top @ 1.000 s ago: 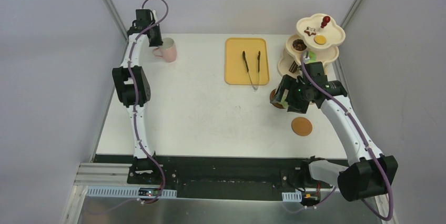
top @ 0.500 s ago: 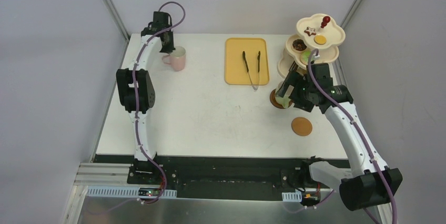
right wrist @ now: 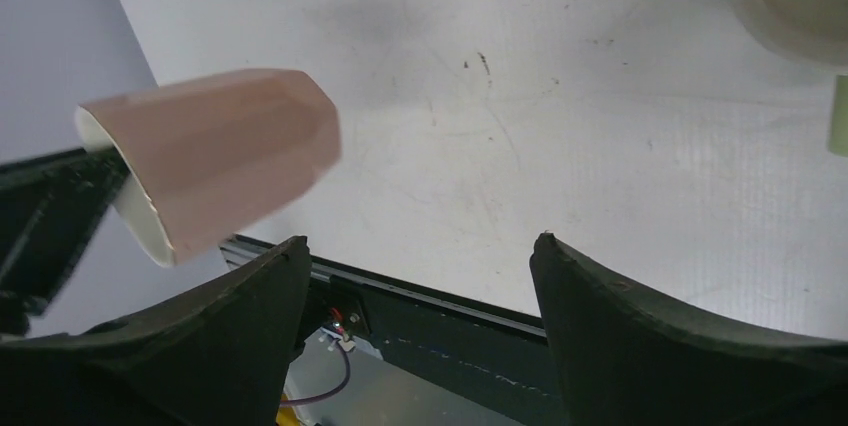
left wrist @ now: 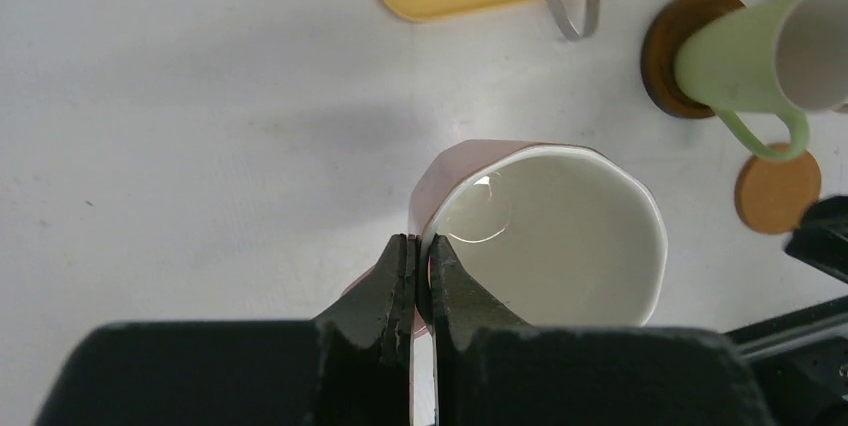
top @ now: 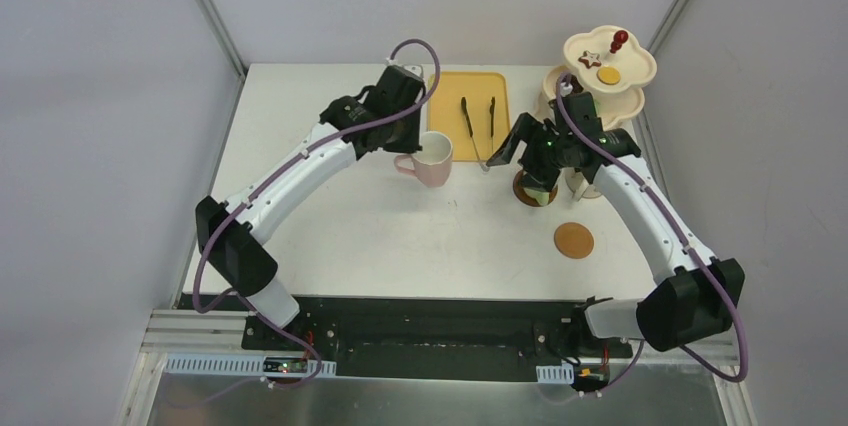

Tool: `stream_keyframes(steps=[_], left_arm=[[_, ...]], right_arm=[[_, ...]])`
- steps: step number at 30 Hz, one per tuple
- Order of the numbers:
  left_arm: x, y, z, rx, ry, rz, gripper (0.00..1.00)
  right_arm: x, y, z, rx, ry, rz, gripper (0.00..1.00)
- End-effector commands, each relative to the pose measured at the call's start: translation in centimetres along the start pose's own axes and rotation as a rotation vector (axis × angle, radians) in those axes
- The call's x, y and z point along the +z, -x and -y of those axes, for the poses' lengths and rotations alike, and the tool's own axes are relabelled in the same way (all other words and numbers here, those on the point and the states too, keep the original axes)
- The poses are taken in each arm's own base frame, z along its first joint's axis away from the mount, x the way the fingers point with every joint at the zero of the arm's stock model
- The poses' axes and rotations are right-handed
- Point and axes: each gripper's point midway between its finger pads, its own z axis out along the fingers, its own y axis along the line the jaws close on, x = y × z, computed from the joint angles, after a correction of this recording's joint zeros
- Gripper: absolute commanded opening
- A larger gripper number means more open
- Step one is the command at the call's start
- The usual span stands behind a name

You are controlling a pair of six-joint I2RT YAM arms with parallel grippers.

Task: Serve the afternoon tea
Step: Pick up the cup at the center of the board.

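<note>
Left wrist view: our left gripper (left wrist: 412, 281) is pinched shut on the rim of the pink mug (left wrist: 560, 236), at frame centre. We should carry the mug to our right gripper, let that close on the mug, and then open the left. Our right gripper (right wrist: 420, 244) gapes wide, holding nothing.

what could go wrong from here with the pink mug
1. The left fingers pinch only the thin rim of the pink mug; it may tilt or slip out.
2. The green mug on its coaster and the open right fingers sit close by; a bump might topple it.
</note>
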Motion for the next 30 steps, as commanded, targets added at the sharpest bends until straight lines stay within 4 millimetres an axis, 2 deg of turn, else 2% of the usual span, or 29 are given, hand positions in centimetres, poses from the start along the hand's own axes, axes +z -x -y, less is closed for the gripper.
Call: stream_keyframes(steps=[1,4,8,16,17,19,23,26,30], left_arm=[[-2.3,0.6,2.8,-0.025,0.027,0.121,0.0],[-2.4,-0.5,4.7,0.028,0.0,0.104,0.0],[-2.7,-1.4,7.0,0.104,-0.026,0.092,0.0],[-2.4,-2.7,9.6,0.181,-0.063,0.048,0.0],[-2.4,-2.8,9.9,0.186,-0.067,0.046,0.0],[-2.5,-2.6,10.4,0.191,-0.075,0.052,0.0],[-2.3,-2.4,11.2,0.205,-0.094,0.056,0.0],[-2.1,-2.5,12.0,0.214,-0.128,0.043,0.0],[-2.2,-2.6,12.9,0.225,-0.173,0.039,0.0]], right_arm=[[-0.4,0.4,-4.4,0.04,0.098,-0.01,0.84],[-0.2,0.2,-4.9,0.046,0.088,0.0,0.82],[0.3,-1.1,-5.2,0.038,0.037,-0.021,0.79],[1.0,-2.4,-4.1,-0.012,-0.08,0.015,0.74],[1.2,-2.7,-4.0,-0.026,-0.094,0.015,0.71],[1.7,-3.1,-3.3,-0.041,-0.147,0.009,0.65],[2.5,-3.5,-1.2,-0.065,-0.29,0.033,0.61],[3.1,-3.4,-0.9,-0.07,-0.309,0.054,0.53],[3.3,-2.8,-0.4,-0.071,-0.35,0.078,0.28]])
